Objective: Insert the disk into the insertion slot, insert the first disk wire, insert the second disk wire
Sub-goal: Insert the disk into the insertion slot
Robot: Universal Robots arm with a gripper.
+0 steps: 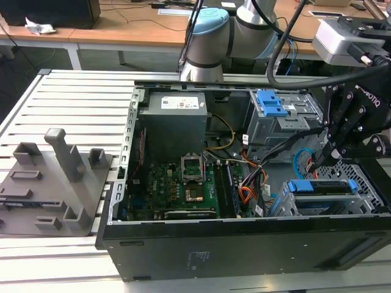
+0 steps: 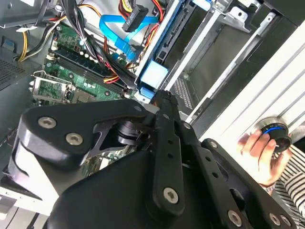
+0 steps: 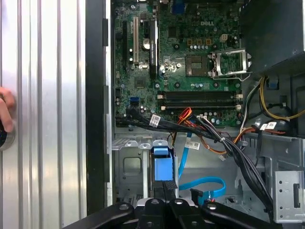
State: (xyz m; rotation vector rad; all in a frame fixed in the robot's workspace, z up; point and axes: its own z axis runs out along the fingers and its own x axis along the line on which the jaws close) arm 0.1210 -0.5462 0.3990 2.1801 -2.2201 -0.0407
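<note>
Black fingers (image 2: 164, 109) pinched narrow, nothing seen between, gripper (image 3: 167, 187) tip right at the blue carrier of the disk (image 1: 321, 186). Sits in the insertion slot (image 1: 366, 178) at 4 o'clock of the case (image 1: 244, 247) in the exterior view, looks basically home. Leaves both wires, going by the loose blue cable (image 1: 295, 163) at 10 o'clock of it.

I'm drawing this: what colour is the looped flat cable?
The flat cable is blue, clearest in the first wrist view.
</note>
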